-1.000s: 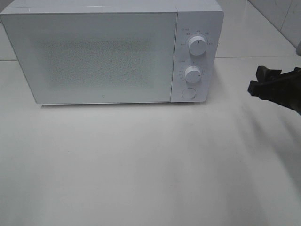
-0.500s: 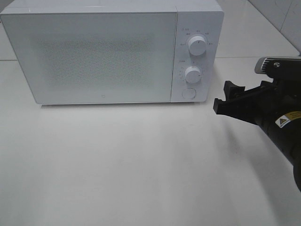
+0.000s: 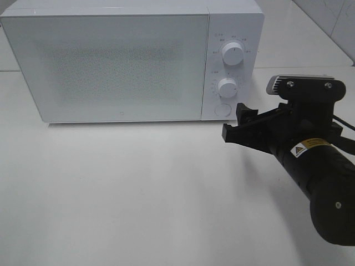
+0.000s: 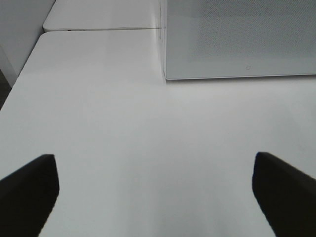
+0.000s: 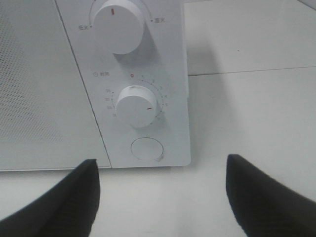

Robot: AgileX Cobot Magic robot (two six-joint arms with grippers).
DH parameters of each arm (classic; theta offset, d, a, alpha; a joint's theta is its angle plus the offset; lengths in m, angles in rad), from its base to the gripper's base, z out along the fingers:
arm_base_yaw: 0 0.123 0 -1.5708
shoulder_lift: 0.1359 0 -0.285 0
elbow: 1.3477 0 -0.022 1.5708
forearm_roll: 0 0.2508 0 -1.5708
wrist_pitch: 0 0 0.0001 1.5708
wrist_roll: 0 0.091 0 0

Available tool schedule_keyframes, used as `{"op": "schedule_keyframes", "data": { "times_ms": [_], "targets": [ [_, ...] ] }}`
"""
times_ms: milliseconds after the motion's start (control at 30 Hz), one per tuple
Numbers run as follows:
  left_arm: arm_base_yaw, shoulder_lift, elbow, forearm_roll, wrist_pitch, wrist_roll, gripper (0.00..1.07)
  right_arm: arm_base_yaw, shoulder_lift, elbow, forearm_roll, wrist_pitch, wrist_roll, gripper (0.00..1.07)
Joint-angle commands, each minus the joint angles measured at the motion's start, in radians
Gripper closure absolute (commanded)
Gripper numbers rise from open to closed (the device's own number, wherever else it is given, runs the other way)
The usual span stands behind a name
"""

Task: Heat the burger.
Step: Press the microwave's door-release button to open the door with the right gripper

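The right gripper (image 3: 235, 122) has swung in from the right toward the microwave (image 3: 247, 33). Its fingers are spread wide and empty, just short of the round button (image 3: 222, 110), probably to pop the shut door (image 3: 111, 66). The left gripper (image 4: 153, 197) hangs spread wide, holding nothing. The burger shows nowhere.

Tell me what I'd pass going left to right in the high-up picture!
Microwave door → knob panel → grey wrist camera. The right claw overlaps the knob panel sideways, so it is skipped.
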Motion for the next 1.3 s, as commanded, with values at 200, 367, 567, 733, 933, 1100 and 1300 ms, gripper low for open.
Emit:
{"op": "schedule_keyframes", "data": {
  "times_ms": [200,367,567,733,933,1100,1300],
  "targets": [
    [0.0,-0.022,0.004,-0.002,-0.009,0.004,0.06,0.016,0.023,-0.068,-0.004,0.061,-0.013,0.37],
    [0.0,-0.022,0.004,-0.002,-0.009,0.004,0.06,0.016,0.043,-0.075,-0.003,0.078,0.042,0.37],
    [0.0,-0.022,0.004,-0.002,-0.009,0.004,0.06,0.016,0.046,-0.075,0.003,0.087,0.262,0.4],
    [0.0,-0.022,0.004,-0.002,-0.009,0.004,0.07,0.016,0.046,-0.075,0.0,0.103,0.468,0.46],
    [0.0,-0.022,0.004,-0.002,-0.009,0.004,0.07,0.016,0.046,-0.075,-0.037,0.144,0.919,0.64],
    [0.0,-0.022,0.004,-0.002,-0.009,0.004,0.07,0.016,0.046,-0.075,-0.068,0.144,1.19,0.79],
    [0.0,-0.022,0.004,-0.002,-0.009,0.004,0.07,0.016,0.046,-0.075,-0.069,0.144,1.402,0.93]
  ]
}}
